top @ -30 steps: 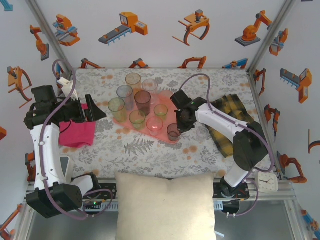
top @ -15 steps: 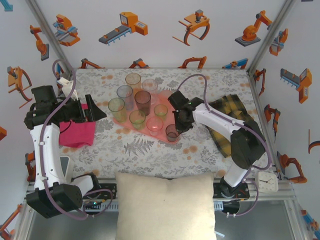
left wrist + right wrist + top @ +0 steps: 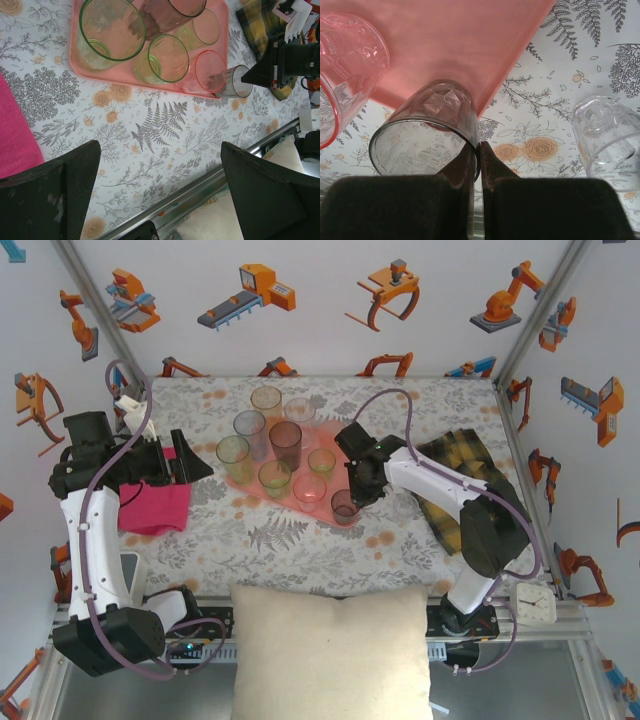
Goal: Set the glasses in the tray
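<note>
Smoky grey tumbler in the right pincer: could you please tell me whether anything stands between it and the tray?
Nothing visible does. The right pincer holds the smoky grey tumbler by its rim, base already at the tray corner. A pink tumbler on the tray and a clear tumbler on the tablecloth flank it, both apart.

We find bright, even, diffuse light; shadows are soft and faint. The right gripper's fingers read dark and soft-focused, while the grey glass at its jaws is sharp with mild glare. Beyond the left gripper's jaws the tablecloth is crisp.
</note>
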`<state>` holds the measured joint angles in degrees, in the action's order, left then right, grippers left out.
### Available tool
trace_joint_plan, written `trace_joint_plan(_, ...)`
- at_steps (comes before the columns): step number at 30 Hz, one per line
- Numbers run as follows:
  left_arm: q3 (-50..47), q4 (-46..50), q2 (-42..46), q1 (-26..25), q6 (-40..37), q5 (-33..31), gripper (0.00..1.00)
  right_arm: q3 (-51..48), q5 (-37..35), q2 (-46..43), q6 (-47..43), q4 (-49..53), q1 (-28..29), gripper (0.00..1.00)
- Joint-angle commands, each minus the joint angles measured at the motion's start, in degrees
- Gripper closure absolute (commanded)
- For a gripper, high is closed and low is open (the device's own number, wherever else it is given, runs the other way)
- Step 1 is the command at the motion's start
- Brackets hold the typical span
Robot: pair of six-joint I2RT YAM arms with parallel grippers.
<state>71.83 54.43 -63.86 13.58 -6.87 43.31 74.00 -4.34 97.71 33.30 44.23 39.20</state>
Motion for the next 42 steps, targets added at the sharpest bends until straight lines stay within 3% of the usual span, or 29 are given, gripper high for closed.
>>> trace_joint_plan(1,-0.3,-0.2,1.1,0.3,-0.4,1.0,0.03,0.0,-1.5,0.4,-0.5,0.4,0.4,0.89)
trace_joint_plan(24,-0.5,-0.2,1.5,0.3,-0.4,1.0,0.03,-1.7,-0.8,0.8,-0.1,-0.9,0.4,0.84)
trace_joint_plan(42,0.0,-0.1,1.6,0.3,-0.3,0.9,0.03,-1.6,-1.5,-0.8,-0.3,0.0,0.4,0.73)
